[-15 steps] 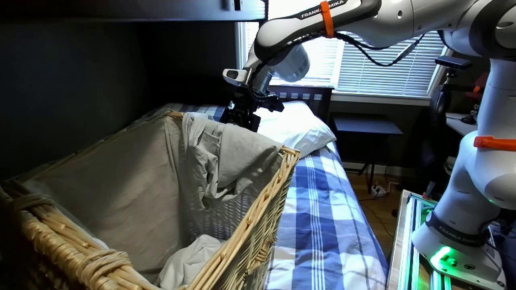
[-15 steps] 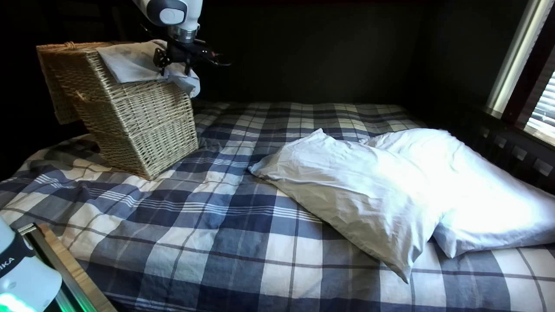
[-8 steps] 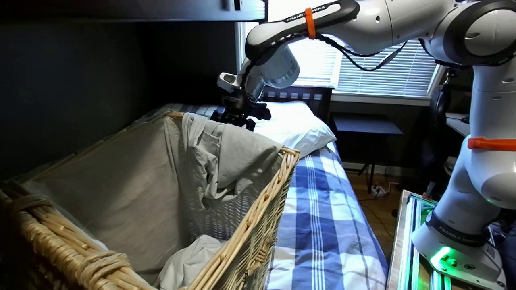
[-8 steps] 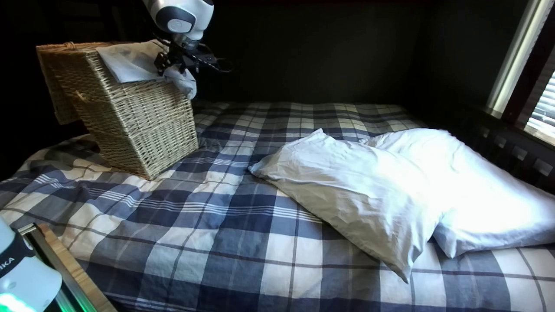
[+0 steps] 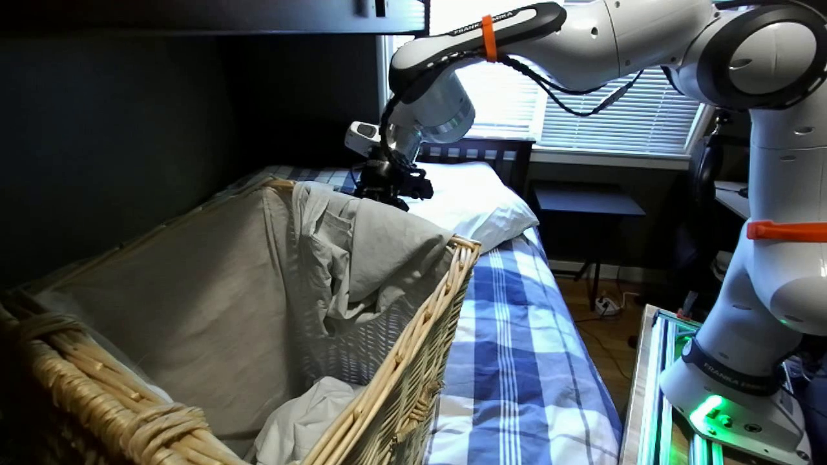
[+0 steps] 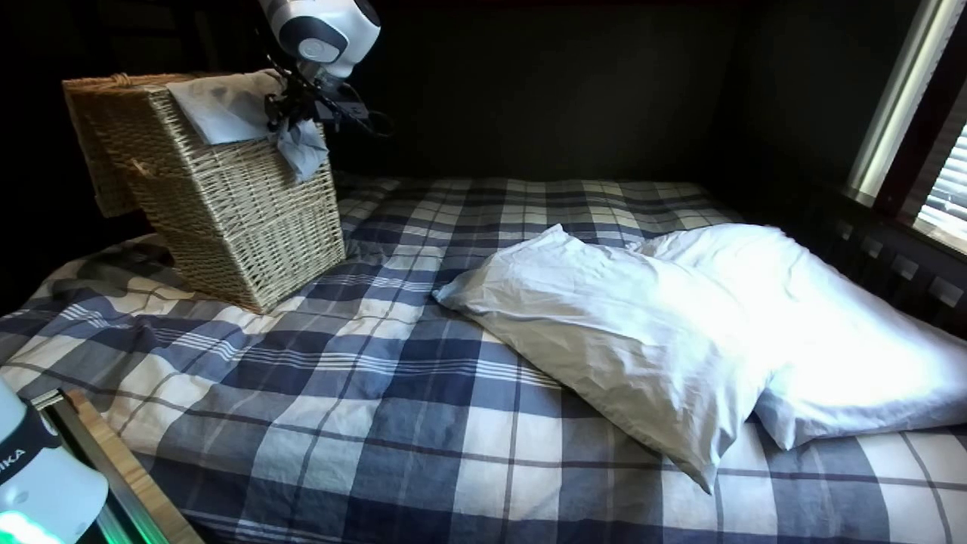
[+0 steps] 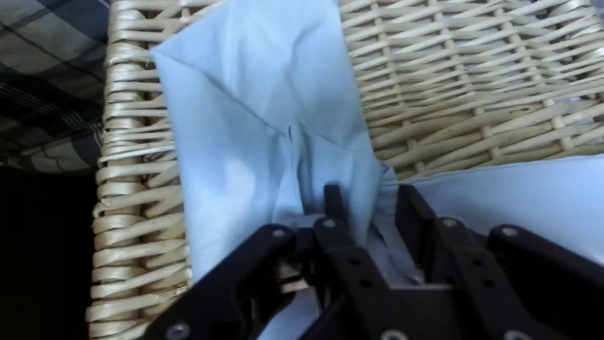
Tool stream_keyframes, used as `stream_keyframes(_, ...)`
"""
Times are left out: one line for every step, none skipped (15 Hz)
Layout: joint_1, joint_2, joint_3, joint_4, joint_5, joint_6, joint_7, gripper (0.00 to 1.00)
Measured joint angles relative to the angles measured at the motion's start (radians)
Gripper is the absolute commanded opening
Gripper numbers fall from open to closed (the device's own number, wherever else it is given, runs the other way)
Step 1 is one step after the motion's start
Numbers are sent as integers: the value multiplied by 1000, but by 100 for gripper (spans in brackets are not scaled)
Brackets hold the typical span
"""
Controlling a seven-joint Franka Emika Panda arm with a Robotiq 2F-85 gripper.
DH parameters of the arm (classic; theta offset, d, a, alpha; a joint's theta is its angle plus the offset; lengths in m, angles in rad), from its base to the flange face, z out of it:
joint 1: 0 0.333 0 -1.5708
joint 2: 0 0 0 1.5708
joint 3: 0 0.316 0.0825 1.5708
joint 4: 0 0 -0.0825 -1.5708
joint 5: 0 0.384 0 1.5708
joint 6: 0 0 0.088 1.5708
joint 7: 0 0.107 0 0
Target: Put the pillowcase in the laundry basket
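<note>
Pillowcase (image 7: 264, 123) hanging above it, the plaid-covered bed worktop (image 6: 363, 423) fills most of an exterior view. Next comes the white Franka arm (image 5: 594, 51), the only one, lying between two and three o'clock from the jaws in an exterior view. The wicker laundry basket (image 6: 264, 219) stands on the worktop, between nine and ten o'clock from two white pillows (image 6: 695, 332). Toward five o'clock in its mouth lies a pale cloth bundle (image 5: 307, 413) of uncertain kind.

Smaller again, the pillowcase drapes down the outside of the basket at a corner. Its long axis in the wrist view runs roughly twelve to six, most of it toward eleven o'clock from the jaws. Hemmed cloth (image 7: 533, 193) spreads toward three; whether it is the same piece is unclear. The jaws stand a narrow gap apart with folds between them; I cannot tell whether they pinch.

As I judge it, the coming move turns on that outside drape: in an exterior view the loose flap (image 6: 302, 151) drops toward six o'clock from the jaws, while in an exterior view the beige lining (image 5: 187, 310) lies toward eight, so the cloth likely needs lifting up and over.
</note>
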Motion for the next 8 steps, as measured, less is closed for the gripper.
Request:
stream_keyframes(-1,-1,-1,2,1,0,11,1)
stream_keyframes(-1,-3,-4,4,1,0,26,0)
stream_keyframes(-1,-7,-9,7,1,0,50,0)
stream_keyframes(-1,-15,-15,8,-1,5,81,0)
stream_keyframes(-1,-28,-21,10,-3,7,121,1)
stream_keyframes(-1,-46,-28,11,-4,7,168,1)
stream_keyframes(-1,-67,-33,12,-4,7,215,1)
stream_keyframes(-1,-93,-36,13,-4,3,263,1)
